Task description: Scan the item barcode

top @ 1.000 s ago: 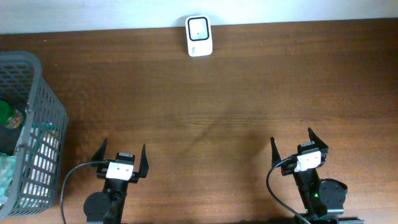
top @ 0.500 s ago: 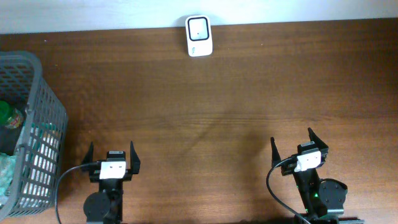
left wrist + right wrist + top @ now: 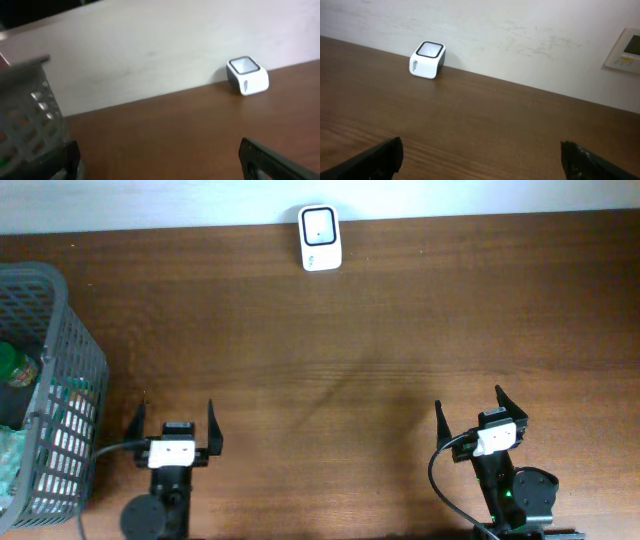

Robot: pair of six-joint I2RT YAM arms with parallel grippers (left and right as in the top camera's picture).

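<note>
A white barcode scanner [image 3: 319, 238] with a dark-rimmed pale window stands at the table's far edge by the wall; it also shows in the left wrist view [image 3: 247, 75] and the right wrist view [image 3: 427, 60]. Items lie in the grey mesh basket [image 3: 75, 350] at the left, among them a green-capped bottle [image 3: 12, 366] and some packets [image 3: 62, 420]. My left gripper [image 3: 175, 412] [image 3: 159, 150] hovers open near the front edge, just right of the basket, holding nothing. At the front right my right gripper [image 3: 469, 402] [image 3: 480, 147] is open too, with only bare wood between its fingers.
The basket's wall [image 3: 30, 115] fills the left side of the left wrist view, close to the left finger. A pale wall runs behind the table, with a small control panel [image 3: 627, 50] mounted on it at the right. Brown wooden tabletop [image 3: 350, 350] lies between grippers and scanner.
The left arm has shifted left, toward the basket, and straightened to face the far wall. The right arm has stayed put. Both grippers remain open.
</note>
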